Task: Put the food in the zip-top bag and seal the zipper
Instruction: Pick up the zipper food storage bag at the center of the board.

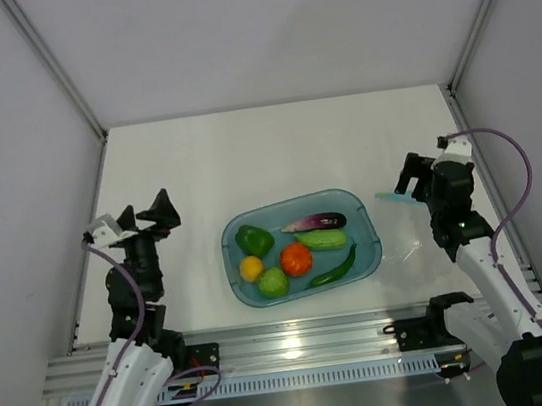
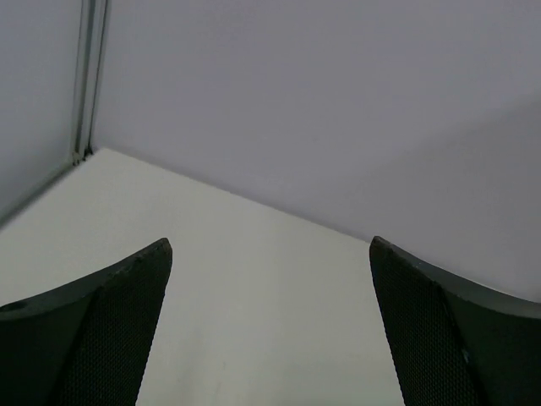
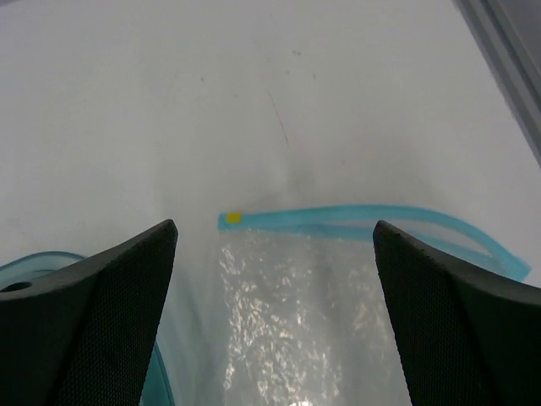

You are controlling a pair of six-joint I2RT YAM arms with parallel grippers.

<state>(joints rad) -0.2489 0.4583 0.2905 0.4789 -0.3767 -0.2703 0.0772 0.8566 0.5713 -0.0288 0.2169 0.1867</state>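
From above, a blue tub [image 1: 363, 254] sits in the middle of the white worktop [image 1: 274, 152], close to the near edge, and all the food is in it: pepper [image 1: 254, 239], eggplant [image 1: 314, 223], cucumber [image 1: 321, 239], chili [image 1: 334, 271], tomato [image 1: 296, 258], a yellow fruit [image 1: 251, 267] and a green fruit [image 1: 272, 283]. The bag [image 1: 405, 247] lies flat just right of the tub, near the right edge, with its zipper [image 1: 389, 196] on the side toward the far edge. The left jaws are spread and held over bare worktop well left of the tub. The right jaws are over the bag's zipper end; their state is hard to read here. The left wrist view shows its jaws spread wide, nothing between them, only bare worktop running to the back wall and the far left corner. The right wrist view shows its jaws spread too, gripping nothing, with the crinkled clear bag below and between them. The teal zipper crosses just beyond, a yellow tab [image 3: 232, 218] at its left end, and its two strips part toward the right. A corner of the tub shows at lower left.
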